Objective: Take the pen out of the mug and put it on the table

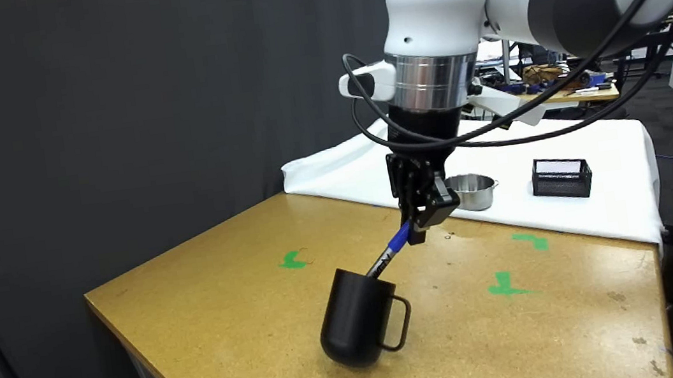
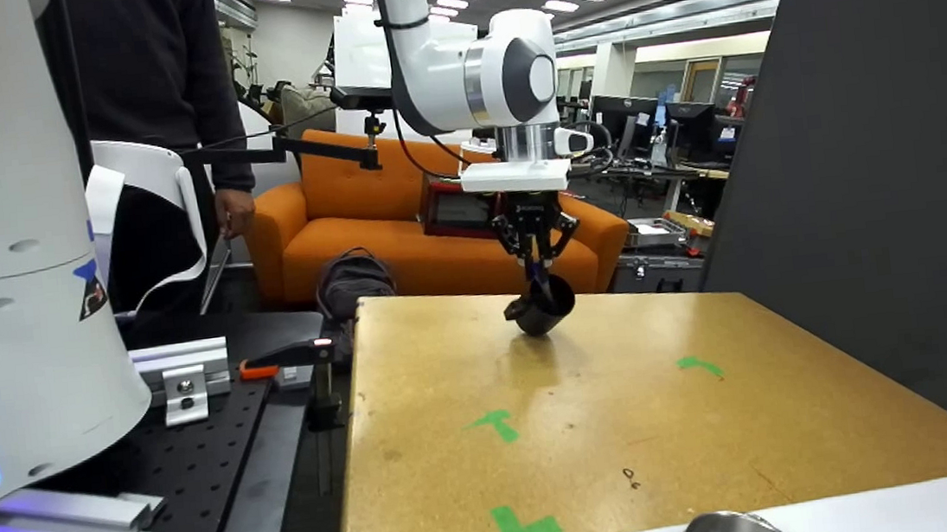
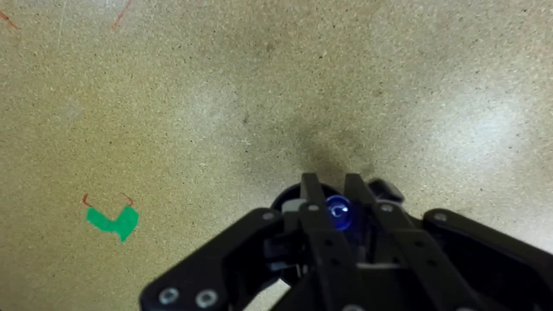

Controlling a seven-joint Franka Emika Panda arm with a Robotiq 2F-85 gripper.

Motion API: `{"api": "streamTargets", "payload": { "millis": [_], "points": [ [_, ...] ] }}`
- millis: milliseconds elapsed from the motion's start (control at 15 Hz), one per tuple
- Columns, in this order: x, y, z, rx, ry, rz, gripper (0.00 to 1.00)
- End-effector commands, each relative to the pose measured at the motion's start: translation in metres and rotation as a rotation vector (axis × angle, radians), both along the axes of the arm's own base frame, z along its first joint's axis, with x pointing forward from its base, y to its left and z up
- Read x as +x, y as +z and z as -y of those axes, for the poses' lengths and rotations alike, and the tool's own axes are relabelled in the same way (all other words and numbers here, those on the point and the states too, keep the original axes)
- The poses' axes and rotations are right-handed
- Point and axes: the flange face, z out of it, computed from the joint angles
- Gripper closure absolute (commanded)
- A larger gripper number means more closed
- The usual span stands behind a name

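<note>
The black mug (image 1: 357, 318) is tilted over the tan table (image 1: 229, 305); it also shows tilted in an exterior view (image 2: 549, 306). I cannot tell whether its base touches the table. The pen (image 1: 399, 238) leans out of the mug, blue end up, with its lower part hidden inside. My gripper (image 1: 417, 232) points down above the mug, its fingers closed on the pen's blue end. In the wrist view, the blue end (image 3: 340, 214) sits between the two fingers of the gripper (image 3: 331, 179). The mug's rim (image 3: 287, 195) shows behind them, partly hidden.
A shiny metal bowl (image 1: 473, 193) and a black box (image 1: 561, 179) stand on the white-covered surface (image 1: 614, 145) beside the table. Green tape marks (image 1: 505, 284) lie on the tabletop. A dark curtain (image 1: 140, 110) borders the table.
</note>
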Motion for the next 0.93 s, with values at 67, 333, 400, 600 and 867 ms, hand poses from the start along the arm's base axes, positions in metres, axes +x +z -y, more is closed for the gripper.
{"api": "streamTargets", "payload": {
  "millis": [67, 333, 400, 600, 867],
  "points": [
    [0.004, 0.004, 0.003, -0.018, -0.003, 0.010, 0.95],
    [0.008, 0.009, 0.003, -0.016, 0.003, 0.015, 0.95],
    [0.010, 0.013, 0.003, -0.019, 0.003, 0.020, 0.95],
    [0.013, 0.048, 0.012, -0.017, -0.012, 0.081, 0.95],
    [0.021, 0.095, 0.037, -0.032, -0.049, 0.170, 0.95]
  ]
}}
